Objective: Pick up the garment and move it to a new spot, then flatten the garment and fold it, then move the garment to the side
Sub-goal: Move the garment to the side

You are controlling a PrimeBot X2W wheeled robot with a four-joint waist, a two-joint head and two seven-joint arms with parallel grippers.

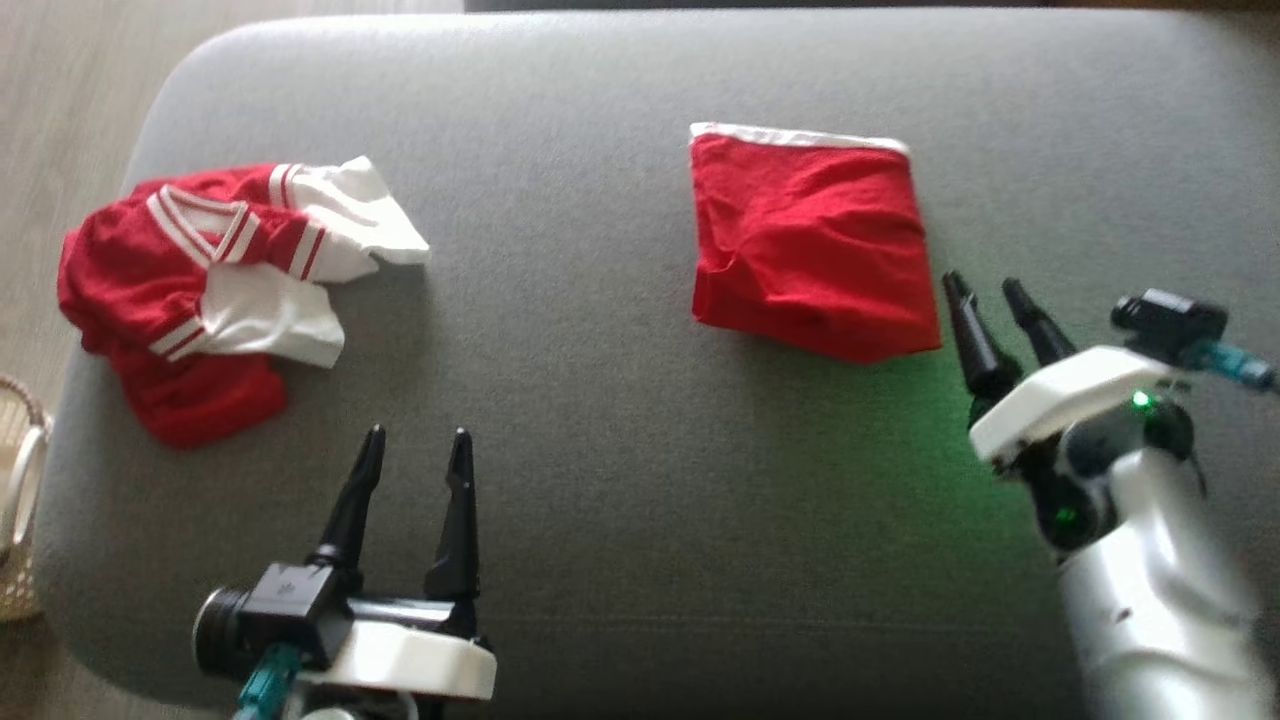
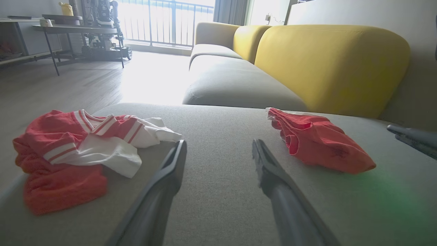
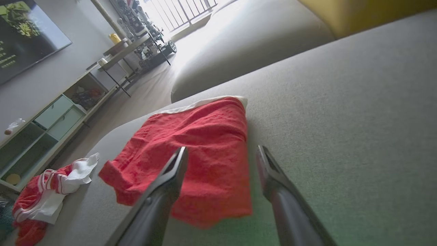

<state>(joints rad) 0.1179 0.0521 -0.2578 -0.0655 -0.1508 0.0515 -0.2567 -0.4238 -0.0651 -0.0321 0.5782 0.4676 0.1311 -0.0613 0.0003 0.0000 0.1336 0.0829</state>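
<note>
While both pincers stand released, nothing is gripped.

Head view: grey cushion (image 1: pixel 600 480) takes up most of the frame, with a rounded corner at 10 o'clock and pale floor (image 1: pixel 60 90) beyond it.

Red garment (image 1: pixel 812 245): folded to a rough square, lying flat on the cushion at 1 o'clock from centre. White band along its 12 o'clock edge. A few creases across the face, and the 6 o'clock edge is uneven.

Jersey (image 1: pixel 190 290): red with white panels and striped trim. It lies crumpled at 9 o'clock near the cushion's edge, well apart from the red garment.

Left pincer (image 1: pixel 418 435): at 7 o'clock, fingers spread and pointing to 12, over bare cushion between the two pieces and touching neither. The jersey sits at its 10 o'clock.

Right pincer (image 1: pixel 982 282): at 4 o'clock, fingers spread and tilted toward 11, tips just beside the red garment's 4 o'clock corner. Cannot tell whether they touch it. In the right wrist view one finger (image 3: pixel 160 191) overlaps the red cloth and the other lies over bare cushion, with a wide gap between them.

Green glow (image 1: pixel 930 400) on the cushion beside the right wrist.

Left wrist view: yellow backrest (image 2: pixel 327 65) at 1 o'clock behind the cushion, table (image 2: pixel 75 29) at 10 o'clock.

Basket (image 1: pixel 15 520) on the floor at the 8 o'clock edge of the head view.
</note>
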